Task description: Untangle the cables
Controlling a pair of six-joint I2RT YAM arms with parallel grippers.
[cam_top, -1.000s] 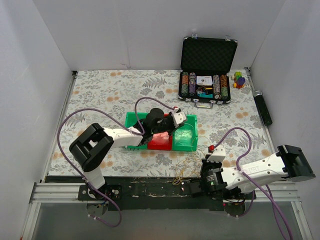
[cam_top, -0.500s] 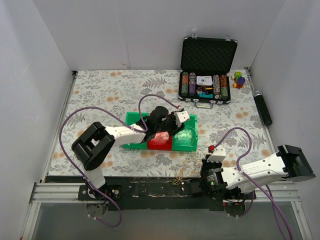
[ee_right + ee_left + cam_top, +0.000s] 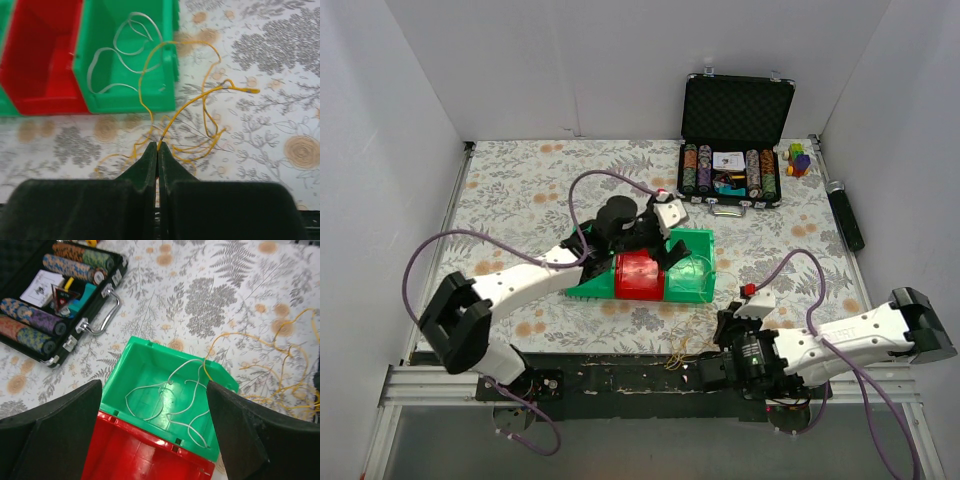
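**Left arm lifted back over the bins; yellow cable held at the near edge**

Since the earlier frame the left arm has stretched out and carried its gripper up and towards the far side of the bins. The right arm has shifted only slightly.

1. Near edge: the right gripper (image 3: 158, 145) is pinched tight on a strand of the yellow cable (image 3: 240, 89). The rest of that cable lies in loose loops on the table (image 3: 520, 180) just ahead of it.
2. One yellow loop rises over the near rim of the green bin (image 3: 145, 360). At that corner it appears to meet the white cable (image 3: 170, 383), which is coiled loosely on the bin floor.
3. The red bin (image 3: 135, 450) stands touching the green one.
4. Above the bins, the left gripper (image 3: 155, 395) hangs with its fingers spread wide, holding nothing.
5. Far side: the chip case (image 3: 735, 140) lies open, well apart from the work.

Assessment: the step in hand looks to be drawing the yellow cable clear of the bin.
- Pull slowly and low, away from the rim.
- Watch the corner crossing. If the white cable lifts with the yellow, stop.
- The left gripper is well placed to pin the white cable or steady the bin.
- The strand is thin and may slip from the fingers
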